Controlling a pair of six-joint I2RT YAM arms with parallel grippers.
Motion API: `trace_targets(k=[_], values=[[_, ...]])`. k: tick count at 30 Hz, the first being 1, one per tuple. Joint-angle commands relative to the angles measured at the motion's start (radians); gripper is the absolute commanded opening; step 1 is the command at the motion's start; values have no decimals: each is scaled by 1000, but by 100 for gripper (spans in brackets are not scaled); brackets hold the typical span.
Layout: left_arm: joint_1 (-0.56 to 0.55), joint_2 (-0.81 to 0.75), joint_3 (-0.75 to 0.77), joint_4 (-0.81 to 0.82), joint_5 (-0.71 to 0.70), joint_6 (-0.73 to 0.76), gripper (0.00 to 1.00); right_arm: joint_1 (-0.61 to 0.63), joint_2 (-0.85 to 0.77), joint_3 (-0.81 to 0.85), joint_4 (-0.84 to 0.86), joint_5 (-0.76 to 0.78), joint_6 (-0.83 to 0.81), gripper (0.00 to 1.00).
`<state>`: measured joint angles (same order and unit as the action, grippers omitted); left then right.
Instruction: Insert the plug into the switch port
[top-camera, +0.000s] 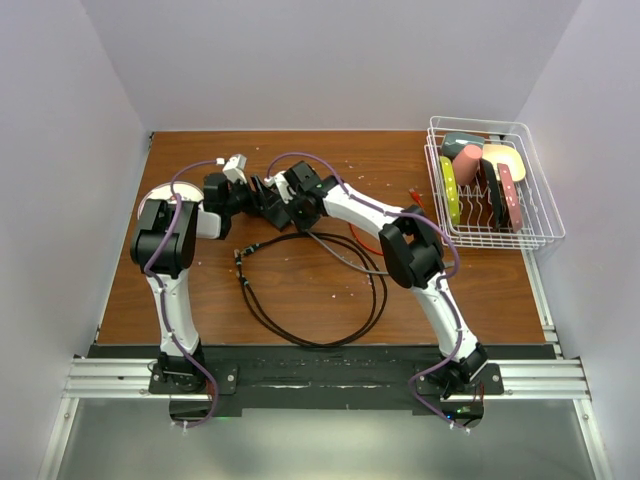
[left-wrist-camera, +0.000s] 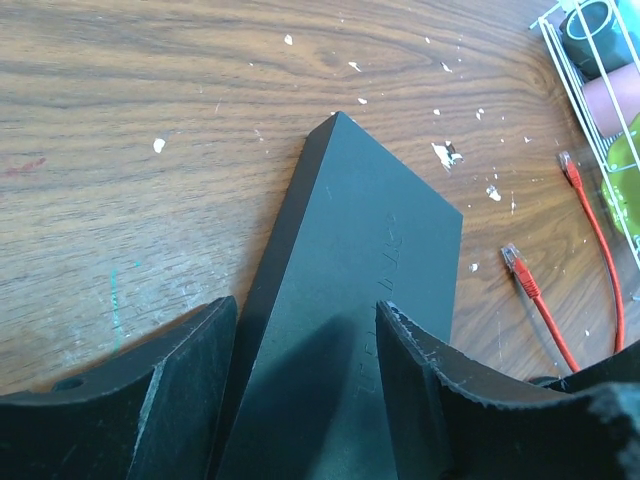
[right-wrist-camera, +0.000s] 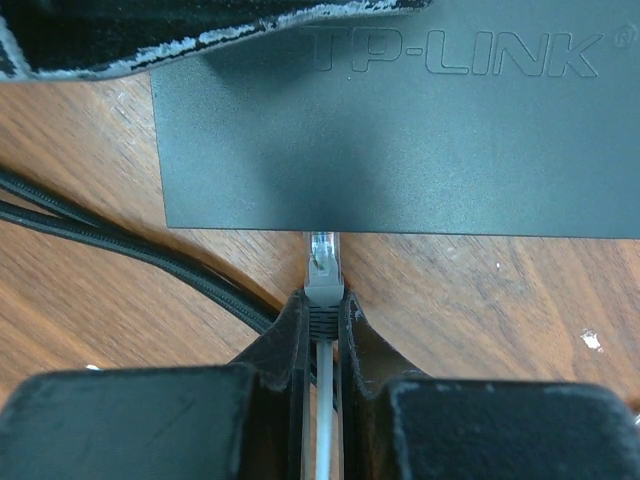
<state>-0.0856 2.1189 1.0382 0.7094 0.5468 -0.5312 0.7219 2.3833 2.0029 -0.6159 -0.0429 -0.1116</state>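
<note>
The switch is a flat black TP-LINK box (right-wrist-camera: 400, 130), also in the left wrist view (left-wrist-camera: 370, 250); in the top view the grippers mostly hide it. Its ports lie on the near long edge, out of sight. My right gripper (right-wrist-camera: 323, 300) (top-camera: 272, 200) is shut on the grey boot of a clear-tipped plug (right-wrist-camera: 323, 262). The plug's tip meets the box's near edge. My left gripper (left-wrist-camera: 305, 320) (top-camera: 250, 193) is open. One finger (left-wrist-camera: 440, 400) lies over the box's top and the other finger (left-wrist-camera: 170, 400) stands beside its long side.
A black cable (top-camera: 310, 290) loops on the wooden table (top-camera: 480, 290) in front of the grippers, and shows in the right wrist view (right-wrist-camera: 100, 235). A red cable with clear plugs (left-wrist-camera: 530, 290) lies to the right. A white wire rack (top-camera: 490, 185) holds dishes at the far right.
</note>
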Motion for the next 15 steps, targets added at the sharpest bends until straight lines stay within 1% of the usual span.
trace_targets(k=[1,9,15], values=[[-3,18,31,32,27,-7,62,10,42,33,-34,37,20,0],[-3,33,49,18,44,-13,60,24,71,97,-82,28,0,0],[-3,30,48,18,50,-12,59,28,70,91,-65,41,12,0]])
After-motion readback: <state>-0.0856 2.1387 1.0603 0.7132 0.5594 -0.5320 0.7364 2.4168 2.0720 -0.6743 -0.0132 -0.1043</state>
